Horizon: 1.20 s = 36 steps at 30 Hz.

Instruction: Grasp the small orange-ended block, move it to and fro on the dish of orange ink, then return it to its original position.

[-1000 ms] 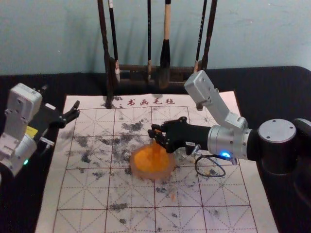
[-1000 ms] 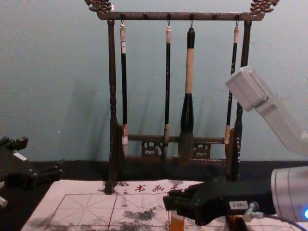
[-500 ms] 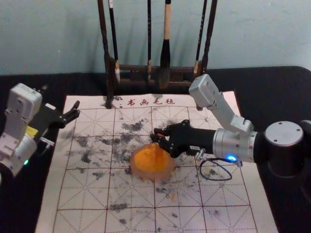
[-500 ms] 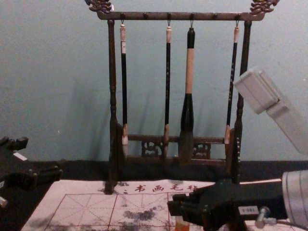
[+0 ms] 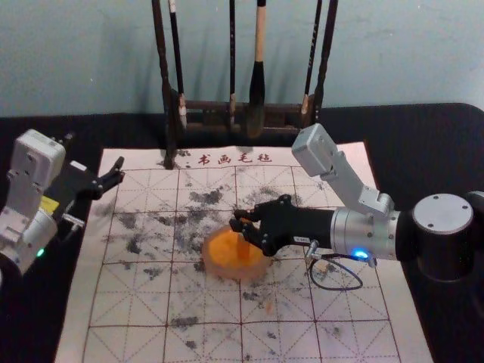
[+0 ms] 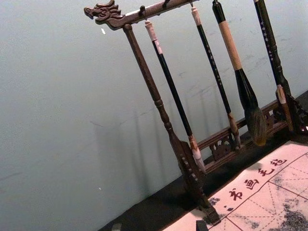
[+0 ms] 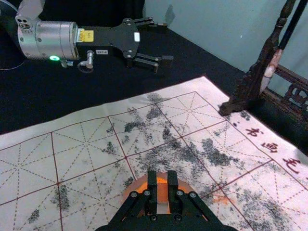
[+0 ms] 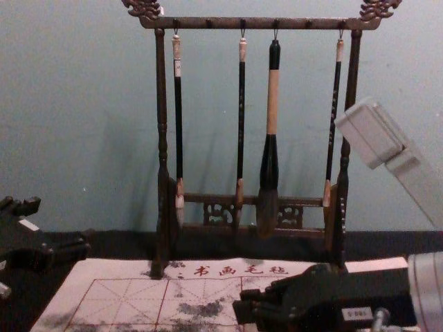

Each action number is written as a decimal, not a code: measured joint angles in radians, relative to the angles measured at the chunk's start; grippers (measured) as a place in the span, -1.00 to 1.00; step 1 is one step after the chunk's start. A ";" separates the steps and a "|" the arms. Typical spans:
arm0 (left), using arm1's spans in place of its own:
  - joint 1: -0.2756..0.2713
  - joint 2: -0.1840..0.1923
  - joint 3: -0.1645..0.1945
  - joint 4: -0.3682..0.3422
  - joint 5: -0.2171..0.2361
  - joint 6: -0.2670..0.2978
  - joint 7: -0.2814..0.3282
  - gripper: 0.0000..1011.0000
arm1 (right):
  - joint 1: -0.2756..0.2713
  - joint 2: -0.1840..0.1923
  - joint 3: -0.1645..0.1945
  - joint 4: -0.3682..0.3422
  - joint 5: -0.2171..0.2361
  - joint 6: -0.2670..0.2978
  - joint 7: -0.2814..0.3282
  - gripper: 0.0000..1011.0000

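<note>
Right gripper (image 7: 162, 179) closed on the block (image 5: 243, 249), working over the orange ink (image 5: 224, 248)

Nearest in the work, the calligraphy mat (image 5: 204, 344) carries the dish (image 5: 234, 274), and the block stands roughly upright above its ink, pinched narrow between the right gripper's fingers. Whether its lower end touches the ink, I cannot tell. The to-and-fro pass seems to be the step in hand. Next calls for short, level strokes kept inside the rim, then a straight lift before the return; a low sideways pull could drag the dish along. Its original spot cannot be made out. Farther off, at the mat's left edge, the left gripper (image 5: 120, 170) is parked, spread wide. Beyond stands the brush rack (image 8: 221, 23), hung with brushes (image 8: 273, 104)
</note>
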 joint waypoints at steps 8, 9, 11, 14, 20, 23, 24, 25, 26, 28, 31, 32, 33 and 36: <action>0.000 0.000 0.000 0.000 0.000 0.000 0.000 0.98 | 0.003 -0.008 -0.013 0.000 0.002 0.001 0.002 -0.75; 0.000 0.000 0.000 0.000 0.000 0.000 0.000 0.98 | 0.005 -0.011 -0.015 0.002 0.002 0.002 0.002 -0.75; 0.000 0.000 0.000 0.000 0.000 0.000 0.000 0.98 | 0.006 -0.012 -0.017 0.004 0.002 0.002 0.002 -0.75; 0.000 0.000 0.000 0.000 0.000 0.000 0.000 0.98 | 0.012 -0.021 -0.023 0.011 0.002 0.004 0.001 -0.75; 0.000 0.000 0.000 0.000 0.000 0.000 0.000 0.98 | 0.023 -0.036 -0.030 0.028 0.000 0.008 -0.003 -0.75; 0.000 0.000 0.000 0.000 0.000 0.000 0.000 0.98 | 0.030 -0.046 -0.032 0.041 -0.001 0.010 -0.005 -0.75; 0.000 0.000 0.000 0.000 0.000 0.000 0.000 0.98 | 0.032 -0.048 -0.033 0.043 -0.001 0.010 -0.006 -0.75; 0.000 0.000 0.000 0.000 0.000 0.000 0.000 0.98 | 0.034 -0.051 -0.033 0.046 -0.001 0.010 -0.007 -0.75; 0.000 0.000 0.000 0.000 0.000 0.000 0.000 0.98 | 0.036 -0.054 -0.034 0.050 -0.002 0.011 -0.008 -0.75; 0.000 0.000 0.000 0.000 0.000 0.000 0.000 0.98 | 0.043 -0.063 -0.035 0.060 -0.003 0.011 -0.011 -0.75; 0.000 0.000 0.000 0.000 0.000 0.000 0.000 0.98 | 0.051 -0.072 -0.036 0.072 -0.005 0.011 -0.014 -0.75; 0.000 0.000 0.000 0.000 0.000 0.000 0.000 0.98 | 0.053 -0.075 -0.037 0.076 -0.006 0.011 -0.016 -0.75; 0.000 0.000 0.000 0.000 0.000 0.000 0.000 0.98 | 0.057 -0.079 -0.037 0.083 -0.008 0.011 -0.018 -0.75; 0.000 0.000 0.000 0.000 0.000 0.000 0.000 0.98 | 0.063 -0.086 -0.037 0.094 -0.011 0.011 -0.021 -0.75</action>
